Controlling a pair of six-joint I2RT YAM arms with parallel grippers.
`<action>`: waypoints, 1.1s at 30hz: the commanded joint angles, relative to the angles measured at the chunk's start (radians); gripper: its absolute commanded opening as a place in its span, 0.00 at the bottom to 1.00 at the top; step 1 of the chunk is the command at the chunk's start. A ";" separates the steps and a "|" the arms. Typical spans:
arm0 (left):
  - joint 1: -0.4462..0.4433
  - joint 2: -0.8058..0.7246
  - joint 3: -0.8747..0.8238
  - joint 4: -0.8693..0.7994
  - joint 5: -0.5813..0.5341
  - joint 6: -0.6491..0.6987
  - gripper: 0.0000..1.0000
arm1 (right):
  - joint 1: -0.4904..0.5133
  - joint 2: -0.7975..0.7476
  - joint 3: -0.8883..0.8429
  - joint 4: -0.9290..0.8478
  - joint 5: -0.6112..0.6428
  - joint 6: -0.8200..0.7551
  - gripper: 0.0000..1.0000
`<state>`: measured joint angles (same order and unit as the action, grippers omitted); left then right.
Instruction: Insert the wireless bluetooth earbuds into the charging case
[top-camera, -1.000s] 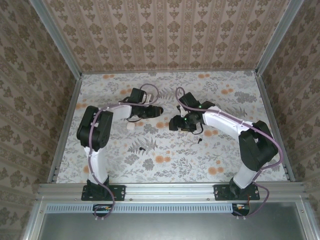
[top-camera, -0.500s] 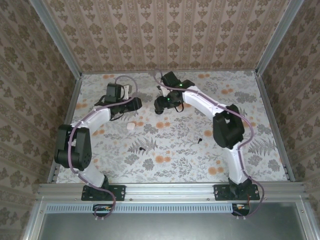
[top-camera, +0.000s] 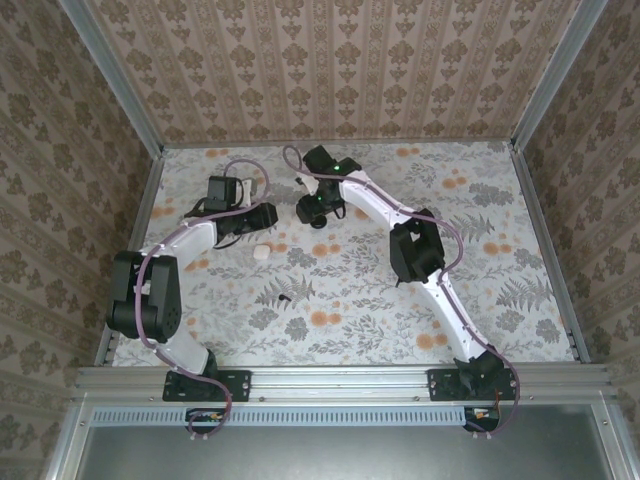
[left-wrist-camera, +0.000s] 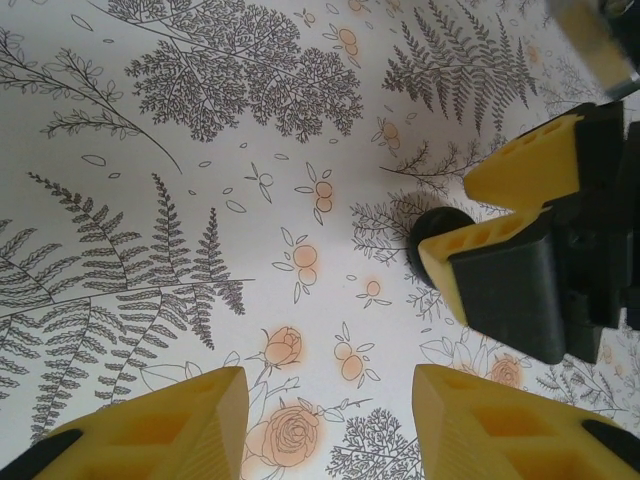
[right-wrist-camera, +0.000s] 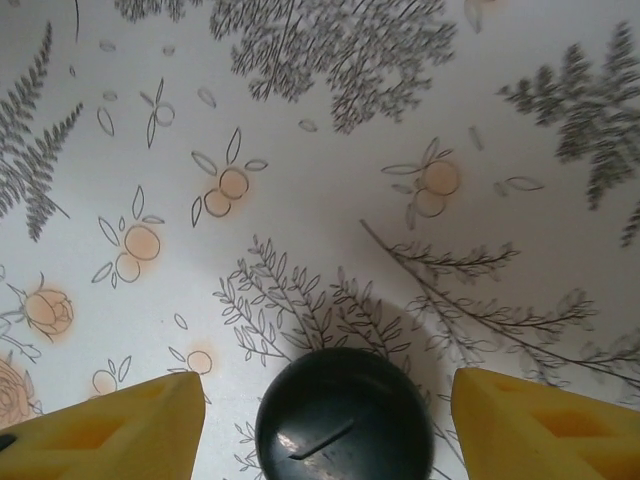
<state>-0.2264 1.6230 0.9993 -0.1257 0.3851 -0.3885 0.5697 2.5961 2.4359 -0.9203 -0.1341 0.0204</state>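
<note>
A round black charging case (right-wrist-camera: 345, 420) lies closed on the flowered table between the fingers of my right gripper (right-wrist-camera: 330, 432). That gripper is open, with a gap on each side of the case. In the left wrist view the case (left-wrist-camera: 432, 232) peeks out beside the right gripper (left-wrist-camera: 450, 215). My left gripper (left-wrist-camera: 325, 430) is open over bare tablecloth, just left of the right one. From above, the left gripper (top-camera: 265, 215) and right gripper (top-camera: 312, 210) are close together, with a clear gap between them. One tiny black earbud (top-camera: 285, 297) lies nearer, mid-table.
A small white block (top-camera: 262, 252) rests just near of the left gripper. The right arm's elbow (top-camera: 415, 250) hangs over the table's right half. Aluminium rails (top-camera: 135, 250) and patterned walls close the table in on the left, right and back.
Both arms have reached out toward the far side. The right gripper swung left and farther away until it came over the case, its jaws spreading slightly. The left arm has hardly moved in the last half second.
</note>
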 joint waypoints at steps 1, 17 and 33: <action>0.009 -0.023 -0.008 -0.005 0.017 0.017 0.47 | 0.030 0.035 0.031 -0.065 0.017 -0.044 0.67; 0.007 -0.158 -0.111 -0.014 -0.018 -0.005 0.47 | 0.086 -0.028 -0.129 -0.105 0.118 -0.039 0.54; -0.036 -0.322 -0.209 0.038 -0.031 -0.011 0.47 | 0.046 -0.307 -0.487 0.044 0.035 0.358 0.44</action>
<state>-0.2413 1.3396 0.8108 -0.1253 0.3645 -0.3893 0.6415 2.3783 2.0144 -0.9009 -0.0296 0.2356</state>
